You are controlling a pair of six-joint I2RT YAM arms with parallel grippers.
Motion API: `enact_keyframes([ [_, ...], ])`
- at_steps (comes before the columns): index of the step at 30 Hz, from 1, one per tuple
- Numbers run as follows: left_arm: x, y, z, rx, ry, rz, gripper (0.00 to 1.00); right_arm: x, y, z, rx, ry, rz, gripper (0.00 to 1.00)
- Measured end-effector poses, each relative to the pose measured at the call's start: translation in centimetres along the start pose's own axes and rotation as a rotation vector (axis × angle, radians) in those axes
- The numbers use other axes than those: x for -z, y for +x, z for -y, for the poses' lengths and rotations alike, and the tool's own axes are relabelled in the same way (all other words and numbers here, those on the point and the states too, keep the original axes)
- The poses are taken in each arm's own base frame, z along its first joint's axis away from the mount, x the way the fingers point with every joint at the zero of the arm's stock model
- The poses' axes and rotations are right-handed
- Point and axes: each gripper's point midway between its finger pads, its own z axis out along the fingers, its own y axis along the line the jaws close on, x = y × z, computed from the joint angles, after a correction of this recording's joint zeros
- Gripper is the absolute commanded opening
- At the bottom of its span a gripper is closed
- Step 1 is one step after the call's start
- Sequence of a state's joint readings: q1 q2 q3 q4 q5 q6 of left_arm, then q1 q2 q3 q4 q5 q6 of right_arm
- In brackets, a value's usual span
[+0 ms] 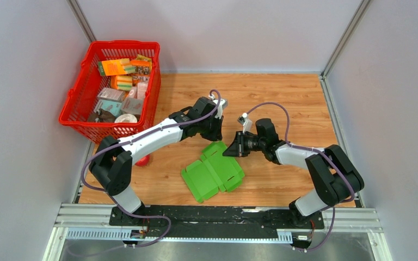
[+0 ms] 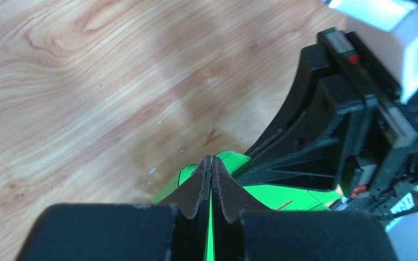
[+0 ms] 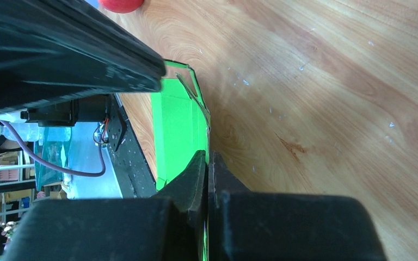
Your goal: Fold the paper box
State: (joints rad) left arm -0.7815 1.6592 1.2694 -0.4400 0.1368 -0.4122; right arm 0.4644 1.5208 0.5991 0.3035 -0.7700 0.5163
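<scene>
The paper box (image 1: 212, 174) is a bright green die-cut sheet, partly folded, lying on the wooden table in front of the arms. Its far flaps are raised. My left gripper (image 1: 213, 134) reaches down onto the far flap from the left. In the left wrist view its jaws (image 2: 211, 159) are pressed together with nothing between them. My right gripper (image 1: 232, 148) comes in from the right at the same far corner. In the right wrist view it (image 3: 207, 155) is shut on an upright green panel (image 3: 177, 125).
A red basket (image 1: 76, 103) with several small packages stands at the back left. A small red object (image 1: 143, 160) lies by the left arm's elbow. Grey walls close in on both sides, and a black rail (image 1: 217, 215) runs along the near edge.
</scene>
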Motion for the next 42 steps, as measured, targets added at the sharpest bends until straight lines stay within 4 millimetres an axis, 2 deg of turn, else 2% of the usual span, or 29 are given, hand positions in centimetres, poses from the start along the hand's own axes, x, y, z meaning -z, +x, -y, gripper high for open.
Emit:
enact_keyframes([
  [8,-0.2,0.4,0.2,-0.069,-0.157,0.012,0.03,0.4,-0.3,-0.6,0.021,-0.009,0.019,0.00],
  [9,-0.2,0.5,0.2,-0.072,-0.164,0.013,0.08,0.4,-0.3,-0.6,0.021,-0.009,0.020,0.00],
  [10,-0.3,0.5,0.3,-0.076,-0.166,0.015,0.18,0.4,-0.4,-0.6,0.022,-0.009,0.020,0.00],
  [13,-0.2,0.3,0.3,-0.080,-0.175,0.026,0.35,0.4,-0.3,-0.6,0.022,-0.009,0.020,0.00],
  [18,0.1,-0.6,0.2,-0.069,-0.176,0.064,0.40,0.4,-0.3,-0.7,0.022,-0.011,0.020,0.00],
  [22,0.2,-1.3,0.2,-0.065,-0.178,0.070,0.39,0.4,-0.4,-0.7,0.020,-0.011,0.021,0.00],
  [24,0.0,-1.7,0.3,-0.063,-0.176,0.074,0.30,0.4,-0.3,-0.7,0.019,-0.010,0.021,0.00],
  [27,-0.5,-1.4,0.3,-0.059,-0.172,0.062,0.23,0.4,-0.3,-0.7,0.019,-0.011,0.021,0.00],
  [36,-1.7,0.4,1.0,-0.014,-0.100,0.048,0.17,0.4,0.0,-0.6,0.015,-0.009,0.013,0.00],
  [42,-0.9,1.4,2.3,0.031,-0.028,0.055,0.17,0.4,0.1,-0.6,0.015,-0.011,0.011,0.00],
])
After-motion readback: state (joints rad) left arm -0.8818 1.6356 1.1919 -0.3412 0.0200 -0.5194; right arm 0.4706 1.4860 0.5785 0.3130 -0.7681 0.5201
